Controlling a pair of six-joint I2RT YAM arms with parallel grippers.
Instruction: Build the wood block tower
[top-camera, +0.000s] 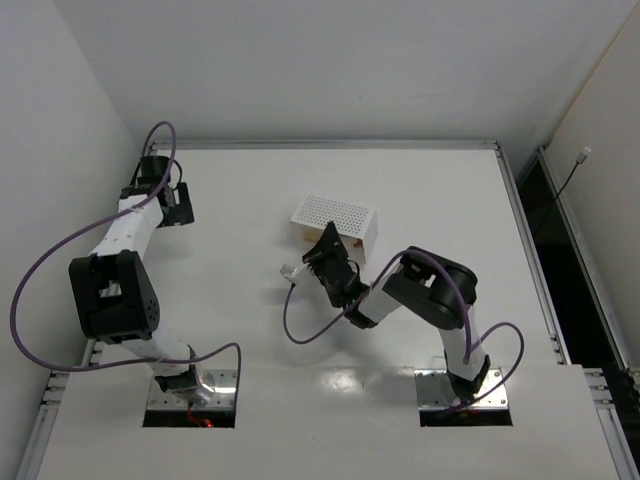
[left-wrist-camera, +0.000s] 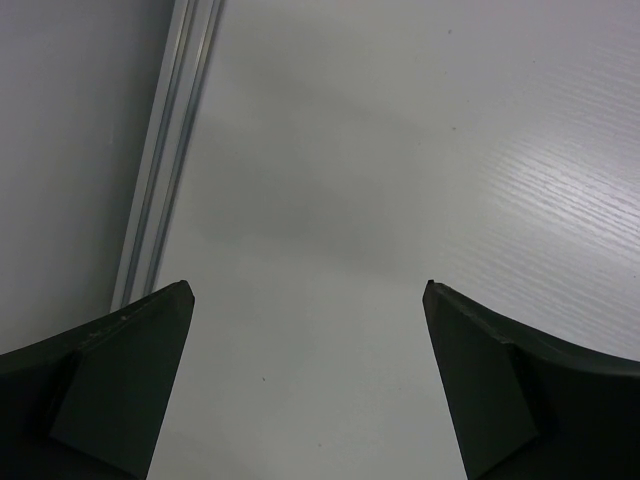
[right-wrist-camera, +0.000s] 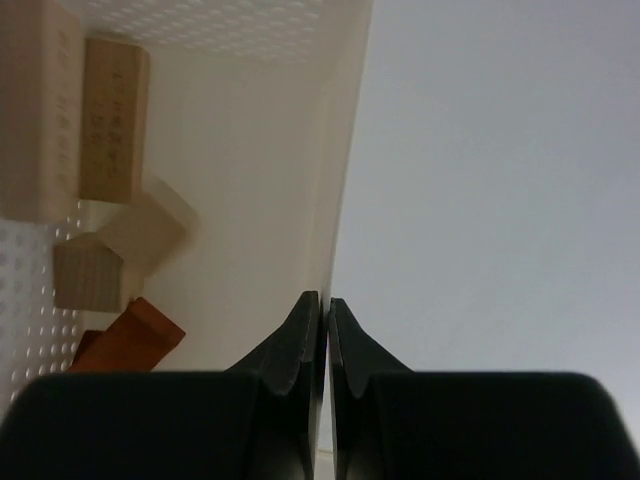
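My right gripper is shut on the thin side wall of the white perforated tray. In the top view the tray is tipped with its perforated bottom upward, and the right gripper is at its near edge. Inside it lie wooden blocks: two long pale tan ones, a pale wedge-like block, a small tan block and a reddish-orange block. The small pale thing left of the gripper is the right arm's wrist camera. My left gripper is open and empty over bare table at the far left.
A metal rail runs along the table's left edge beside the left gripper. The white table is bounded by walls at the back and sides. A purple cable loops on the table near the right arm.
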